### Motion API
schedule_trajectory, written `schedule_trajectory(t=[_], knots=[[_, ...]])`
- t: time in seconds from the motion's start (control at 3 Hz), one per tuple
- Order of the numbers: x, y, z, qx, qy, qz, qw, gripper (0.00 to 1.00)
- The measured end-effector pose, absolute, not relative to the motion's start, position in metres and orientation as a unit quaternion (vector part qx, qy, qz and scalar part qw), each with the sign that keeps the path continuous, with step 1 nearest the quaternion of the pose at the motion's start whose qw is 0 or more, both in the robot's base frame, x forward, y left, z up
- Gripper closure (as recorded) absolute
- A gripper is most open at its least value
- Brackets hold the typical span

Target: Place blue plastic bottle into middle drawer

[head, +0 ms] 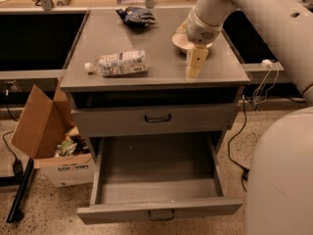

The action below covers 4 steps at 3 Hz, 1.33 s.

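The blue plastic bottle (121,63) lies on its side on the grey cabinet top (161,77), left of centre, white cap pointing left. The middle drawer (159,211) is pulled out at the bottom of the cabinet; its flat tray (156,173) holds nothing. My gripper (193,67) hangs point-down over the right part of the cabinet top, just in front of the cream bowl (185,43) and well to the right of the bottle. It holds nothing that I can see.
A dark blue snack bag (137,16) lies at the back of the top. The grey drawer with the taller front (156,120) is closed above the open one. A cardboard box (49,136) stands on the floor at left. Cables (239,146) lie at right. My own body (281,180) fills the lower right.
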State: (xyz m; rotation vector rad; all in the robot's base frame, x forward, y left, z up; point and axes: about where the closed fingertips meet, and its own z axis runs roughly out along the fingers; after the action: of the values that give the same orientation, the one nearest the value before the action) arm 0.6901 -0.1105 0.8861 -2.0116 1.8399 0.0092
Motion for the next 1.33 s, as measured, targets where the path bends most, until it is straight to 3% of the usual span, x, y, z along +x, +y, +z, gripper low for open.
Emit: schedule_trajectory(t=[1.33], knots=[[0.741,-0.048,0.905,-0.693,0.670,0.050,0.263,0.00]])
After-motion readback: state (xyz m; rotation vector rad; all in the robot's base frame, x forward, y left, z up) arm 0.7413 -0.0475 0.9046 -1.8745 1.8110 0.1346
